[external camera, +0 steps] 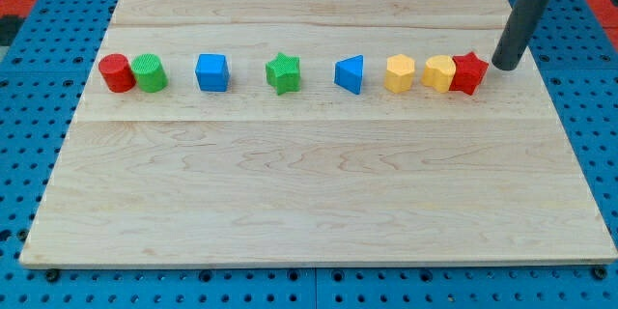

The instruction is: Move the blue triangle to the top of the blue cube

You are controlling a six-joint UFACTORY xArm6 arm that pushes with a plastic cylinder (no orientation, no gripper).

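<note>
The blue triangle [351, 74] lies in a row of blocks across the upper part of the wooden board [309, 193]. The blue cube [211, 71] lies in the same row, well to the triangle's left, with a green star [283, 73] between them. My tip [505, 64] is at the view's right end of the row, just right of a red star [468, 73] and far to the right of the blue triangle.
A red cylinder [116, 72] and a green cylinder [150, 73] touch at the row's left end. Two yellow blocks [400, 73] [437, 73] lie between the blue triangle and the red star. Blue pegboard surrounds the board.
</note>
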